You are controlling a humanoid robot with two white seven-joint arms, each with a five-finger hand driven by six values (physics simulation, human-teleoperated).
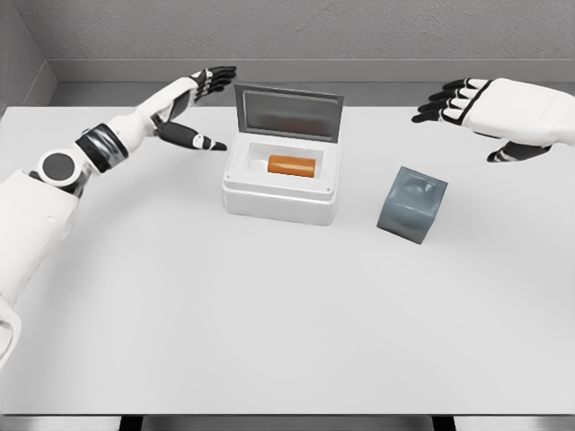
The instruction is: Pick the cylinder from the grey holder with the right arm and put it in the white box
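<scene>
My left forearm (36, 215) lies nearest, stretched from the table's (269, 341) left edge toward the open lid, while my right hand (490, 112), fingers spread and empty, hovers near the far right corner beyond the grey holder (412, 204); the cylinder (291, 166) already lies in the white box (278, 199), so I judge only withdrawing remains.

A white table (269, 314) stands against a grey wall (359, 27).
</scene>
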